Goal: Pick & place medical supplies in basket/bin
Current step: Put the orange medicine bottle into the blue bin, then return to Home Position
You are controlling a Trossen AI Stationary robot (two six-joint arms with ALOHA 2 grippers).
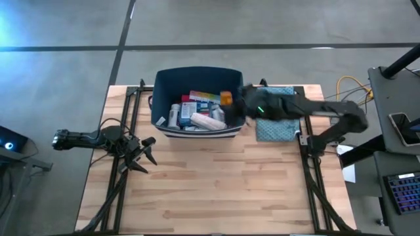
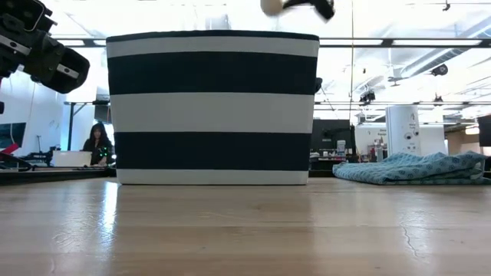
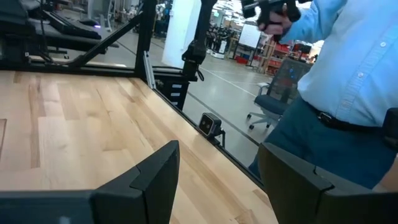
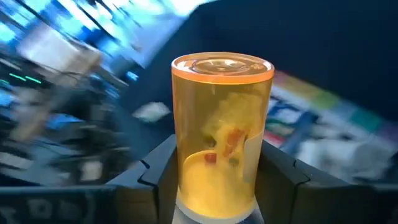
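Looking like open-plan robotics lab or workshop. Wooden worktable point(image 1: 216, 183) standing on grey concrete floor point(image 1: 65, 72). Ceiling strip lights point(image 2: 399, 42) glowing overhead. Person point(image 2: 97, 143) sitting at desk behind. Office chair point(image 3: 268, 107), shelving showing beyond. Keyboard point(image 1: 401, 190) sitting beside rig.

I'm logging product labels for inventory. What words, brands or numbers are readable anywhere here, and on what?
None can be read.
Amber pill bottle, held in the right hand above the striped bin: no label faces the camera.
Boxes and white bottles in the bin: print too small and blurred.
Keyboard beside the table: keys unreadable.
Left hand: open, nothing held.
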